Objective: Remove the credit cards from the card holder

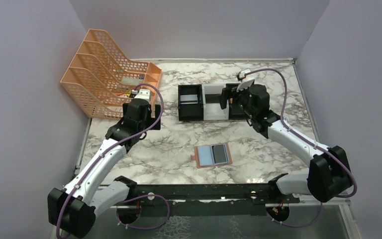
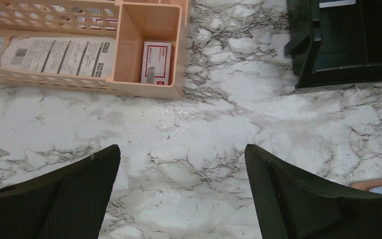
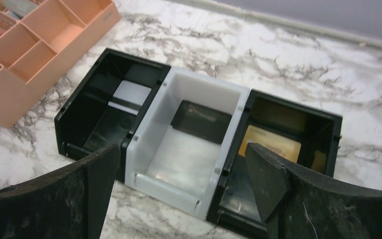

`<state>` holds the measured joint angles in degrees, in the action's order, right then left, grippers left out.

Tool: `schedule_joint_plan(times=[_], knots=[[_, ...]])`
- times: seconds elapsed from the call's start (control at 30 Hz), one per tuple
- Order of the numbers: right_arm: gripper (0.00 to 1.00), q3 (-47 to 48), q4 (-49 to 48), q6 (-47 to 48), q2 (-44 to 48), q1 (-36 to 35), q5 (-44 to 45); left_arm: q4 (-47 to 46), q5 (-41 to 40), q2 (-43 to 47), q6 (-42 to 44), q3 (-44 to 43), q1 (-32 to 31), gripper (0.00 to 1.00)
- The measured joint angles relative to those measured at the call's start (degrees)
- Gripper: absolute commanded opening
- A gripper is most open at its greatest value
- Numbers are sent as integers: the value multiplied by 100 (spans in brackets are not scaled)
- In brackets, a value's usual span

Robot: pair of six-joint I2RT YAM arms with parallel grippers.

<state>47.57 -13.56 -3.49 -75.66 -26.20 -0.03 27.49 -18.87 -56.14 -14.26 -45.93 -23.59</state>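
Right side first. Observed right hand (image 3: 181, 149) with both fingers spread wide, gripping nothing, poised above a row of three box trays.
- Directly beneath: white tray (image 3: 154, 114), middle of the row, with a dark card (image 3: 201, 119) leaning at its far wall.
- Touching it on the right: right black tray (image 3: 328, 144) with a gold card (image 3: 271, 142) lying tilted inside.
- Touching it on the left: left black tray (image 3: 89, 99) with a pale card (image 3: 132, 93) propped at the far end.

Left side. Noted left hand (image 2: 182, 149) likewise wide apart and empty, hanging over bare marble tabletop (image 2: 189, 119).
- Beyond the fingertips: orange rack (image 2: 144, 88), a small printed box (image 2: 156, 62) standing in its end compartment.

Located card holder (image 1: 205, 156) lying open and flat on the tabletop, toward the near edge, between the two arms and well apart from both hands.
- Dark grey card (image 1: 221, 153) seated in its right half; left half showing pale blue lining.
- Seen from the left wrist only as a tan corner at the lower right edge.
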Motion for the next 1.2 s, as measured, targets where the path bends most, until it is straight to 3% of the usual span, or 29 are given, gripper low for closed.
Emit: schedule_joint_plan(times=[0.13, 0.37, 0.63, 0.93, 1.2], knots=[[100, -127, 415, -507, 186, 0, -232, -133, 417, 0, -2, 0, 37, 99], [99, -737, 892, -1327, 756, 0, -1519, -634, 1687, 122, -118, 140, 39, 99], [98, -1554, 1174, -2328, 1405, -2, -2461, -1554, 3399, -245, -1180, 581, -42, 99], [97, -1862, 2238, -3274, 1493, -2, -1722, -2507, 3689, -1158, -1956, 695, -1668, 98], [95, -2063, 2570, -3484, 1399, -2, -1469, -3348, 3595, -2310, -2702, 678, -2492, 92]])
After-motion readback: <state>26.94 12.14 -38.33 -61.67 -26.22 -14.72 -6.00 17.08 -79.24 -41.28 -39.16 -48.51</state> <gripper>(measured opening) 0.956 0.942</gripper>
